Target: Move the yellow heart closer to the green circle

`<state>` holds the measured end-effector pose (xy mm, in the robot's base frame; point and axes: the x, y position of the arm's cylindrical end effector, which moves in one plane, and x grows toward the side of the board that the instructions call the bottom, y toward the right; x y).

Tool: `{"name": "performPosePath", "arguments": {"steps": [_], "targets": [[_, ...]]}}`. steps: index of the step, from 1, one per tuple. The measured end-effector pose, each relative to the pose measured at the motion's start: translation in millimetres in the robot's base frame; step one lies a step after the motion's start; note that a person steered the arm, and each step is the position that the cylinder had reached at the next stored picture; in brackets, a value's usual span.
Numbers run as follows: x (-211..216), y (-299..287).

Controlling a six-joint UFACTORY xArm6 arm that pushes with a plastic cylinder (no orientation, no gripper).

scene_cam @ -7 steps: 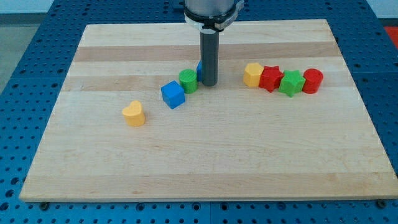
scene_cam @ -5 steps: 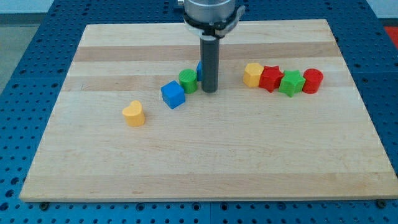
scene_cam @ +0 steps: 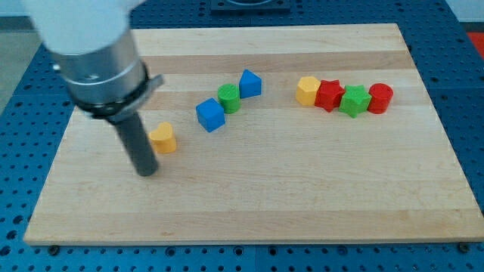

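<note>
The arm carries no hand, only a rod whose tip (scene_cam: pixel 147 171) rests on the wooden board (scene_cam: pixel 249 196) just left of and below the yellow heart (scene_cam: pixel 162 138). Up and to the right lies a blue cube (scene_cam: pixel 210 115), touching the green circle (scene_cam: pixel 229 98), then a blue triangular block (scene_cam: pixel 250 83). Farther right, a row: yellow block (scene_cam: pixel 307 90), red star (scene_cam: pixel 329 95), green star (scene_cam: pixel 354 101), red cylinder (scene_cam: pixel 380 98).

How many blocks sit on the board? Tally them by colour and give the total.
Yellow: 2, heart and hexagon
Blue: 2, cube, triangular block
Green: 2, circle, star
Red: 2, star, cylinder
Total: 8
</note>
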<state>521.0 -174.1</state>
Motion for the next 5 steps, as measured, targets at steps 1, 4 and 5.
{"name": "performPosePath", "arguments": {"steps": [1,4,5], "targets": [[-21,-34],[-15,-13],[-17,0]]}}
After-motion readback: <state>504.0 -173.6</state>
